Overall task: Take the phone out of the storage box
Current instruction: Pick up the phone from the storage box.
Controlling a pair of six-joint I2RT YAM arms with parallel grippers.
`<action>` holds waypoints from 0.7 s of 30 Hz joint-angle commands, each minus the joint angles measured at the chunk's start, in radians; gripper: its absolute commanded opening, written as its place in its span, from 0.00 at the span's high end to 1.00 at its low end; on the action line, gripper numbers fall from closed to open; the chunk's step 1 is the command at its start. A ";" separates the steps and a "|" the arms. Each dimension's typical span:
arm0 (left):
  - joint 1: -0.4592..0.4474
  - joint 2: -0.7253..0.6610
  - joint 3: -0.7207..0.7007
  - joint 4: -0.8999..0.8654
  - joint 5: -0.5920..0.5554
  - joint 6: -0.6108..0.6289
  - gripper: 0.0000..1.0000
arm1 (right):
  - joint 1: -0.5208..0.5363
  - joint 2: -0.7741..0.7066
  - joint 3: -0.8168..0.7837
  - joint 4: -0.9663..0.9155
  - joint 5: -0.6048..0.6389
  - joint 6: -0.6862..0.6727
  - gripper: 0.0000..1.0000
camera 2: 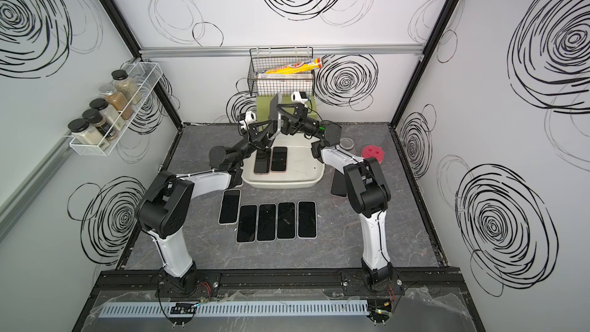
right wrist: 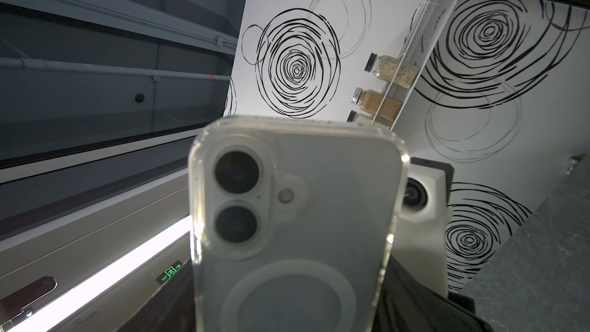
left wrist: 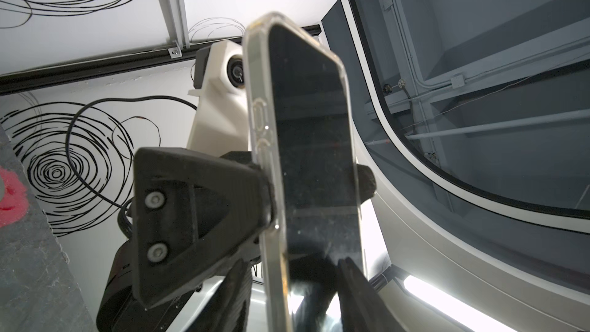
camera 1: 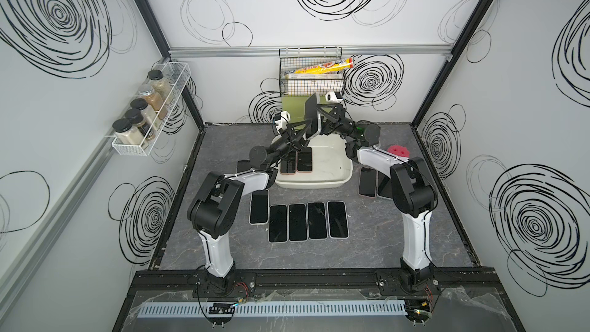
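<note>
Phone (camera 1: 311,113) is clamped upright above storage box (camera 1: 319,183) by right pincer (left wrist: 316,190); whether left pincer (left wrist: 292,269) grasps it cannot be told.

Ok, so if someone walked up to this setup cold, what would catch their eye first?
First, the phone held upright in mid-air above the storage box, clamped by the right gripper, with the left gripper straddling its lower end. Next, the row of five dark-screened phones lying face up on the table in front of the box, with two more phones inside it.
</note>
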 commanded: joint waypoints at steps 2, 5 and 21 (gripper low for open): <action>0.009 -0.029 0.034 0.283 -0.007 -0.006 0.60 | 0.014 -0.011 0.054 0.236 0.053 0.227 0.84; 0.012 -0.029 0.045 0.284 -0.005 -0.024 0.71 | 0.018 -0.005 0.065 0.234 0.053 0.233 0.84; 0.020 -0.038 0.101 0.282 -0.002 -0.107 0.89 | 0.025 0.039 0.094 0.258 0.098 0.266 0.51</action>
